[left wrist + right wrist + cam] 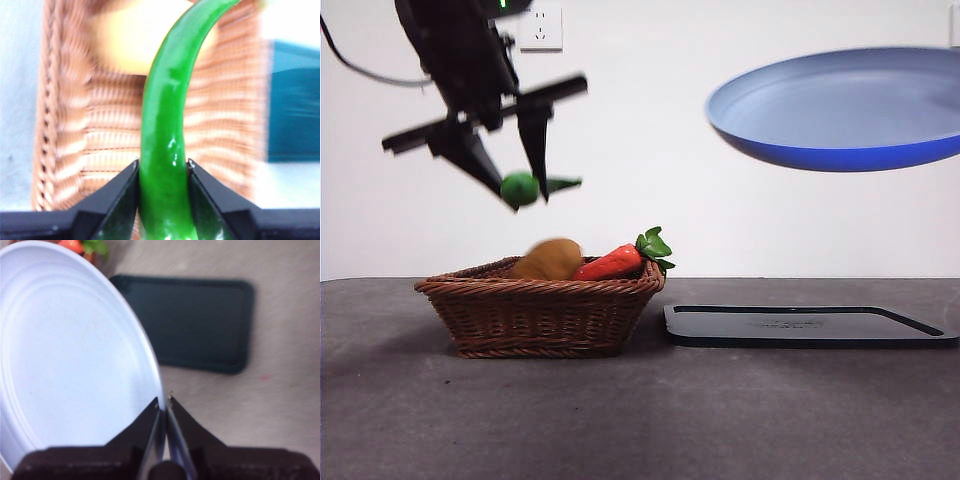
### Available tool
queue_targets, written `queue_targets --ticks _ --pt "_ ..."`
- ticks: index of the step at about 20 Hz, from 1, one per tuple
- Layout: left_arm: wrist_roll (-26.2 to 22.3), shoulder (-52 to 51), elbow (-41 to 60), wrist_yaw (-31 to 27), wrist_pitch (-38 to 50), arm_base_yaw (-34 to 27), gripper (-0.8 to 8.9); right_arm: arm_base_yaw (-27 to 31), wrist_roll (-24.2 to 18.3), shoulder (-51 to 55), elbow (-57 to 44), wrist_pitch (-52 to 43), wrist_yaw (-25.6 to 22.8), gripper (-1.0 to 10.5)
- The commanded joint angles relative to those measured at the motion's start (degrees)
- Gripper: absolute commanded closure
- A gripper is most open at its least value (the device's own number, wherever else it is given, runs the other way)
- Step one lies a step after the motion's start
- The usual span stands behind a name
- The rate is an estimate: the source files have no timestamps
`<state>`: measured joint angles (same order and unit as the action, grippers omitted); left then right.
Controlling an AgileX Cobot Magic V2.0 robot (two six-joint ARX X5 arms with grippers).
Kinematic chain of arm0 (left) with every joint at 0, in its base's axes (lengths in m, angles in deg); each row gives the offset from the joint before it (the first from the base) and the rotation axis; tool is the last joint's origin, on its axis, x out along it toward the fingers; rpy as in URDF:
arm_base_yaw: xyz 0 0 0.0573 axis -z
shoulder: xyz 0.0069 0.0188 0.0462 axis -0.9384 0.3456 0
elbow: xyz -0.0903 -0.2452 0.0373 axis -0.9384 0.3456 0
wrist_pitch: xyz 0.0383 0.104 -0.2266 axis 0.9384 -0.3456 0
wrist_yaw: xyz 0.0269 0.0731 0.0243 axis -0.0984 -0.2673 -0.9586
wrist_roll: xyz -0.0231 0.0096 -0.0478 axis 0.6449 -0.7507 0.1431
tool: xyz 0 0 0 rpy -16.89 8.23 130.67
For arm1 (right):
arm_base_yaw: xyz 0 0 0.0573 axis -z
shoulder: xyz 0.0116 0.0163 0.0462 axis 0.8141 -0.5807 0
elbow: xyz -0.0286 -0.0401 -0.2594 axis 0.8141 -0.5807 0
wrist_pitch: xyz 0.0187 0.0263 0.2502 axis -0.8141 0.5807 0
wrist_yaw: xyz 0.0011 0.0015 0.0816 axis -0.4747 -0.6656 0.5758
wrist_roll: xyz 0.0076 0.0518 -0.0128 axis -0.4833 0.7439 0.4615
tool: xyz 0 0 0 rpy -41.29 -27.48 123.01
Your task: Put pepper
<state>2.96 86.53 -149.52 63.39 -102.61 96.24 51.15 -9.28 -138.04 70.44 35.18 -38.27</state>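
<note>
My left gripper is shut on the glossy green pepper and holds it in the air above the wicker basket. In the left wrist view the pepper rises between the two black jaws, with the basket below it. My right gripper is shut on the rim of a blue plate. It holds the plate high at the right, above the dark tray.
The basket holds a tan potato-like lump and a red-orange vegetable with green leaves. The dark flat tray lies on the grey table right of the basket. A wall socket is on the white wall behind.
</note>
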Motion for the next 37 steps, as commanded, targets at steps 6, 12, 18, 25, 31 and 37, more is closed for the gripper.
queue_targets --ticks 6,12,18,25,31,37 --pt "-5.8 -4.0 -1.2 6.0 1.4 8.1 6.87 -3.7 5.0 -11.3 1.2 -2.7 2.3 9.4" --pt "-9.3 -2.6 -1.2 5.1 4.2 17.7 6.87 -9.4 10.5 -16.1 1.2 -6.2 2.3 9.4" --pt "-13.5 1.2 -1.1 -0.5 3.9 21.4 6.87 -11.5 12.2 -16.2 1.2 -6.8 2.3 9.4" --pt "-15.2 2.8 -1.1 -0.5 3.5 21.6 6.13 -11.5 12.2 -16.2 1.2 -6.8 5.1 9.4" --pt "-15.3 2.8 -1.1 1.9 3.5 21.6 5.92 -11.5 12.2 -16.2 1.2 -6.4 5.2 9.4" --pt "-17.8 -1.4 -1.1 4.0 2.3 21.6 5.67 -11.5 12.1 -16.2 1.2 -5.4 5.1 9.4"
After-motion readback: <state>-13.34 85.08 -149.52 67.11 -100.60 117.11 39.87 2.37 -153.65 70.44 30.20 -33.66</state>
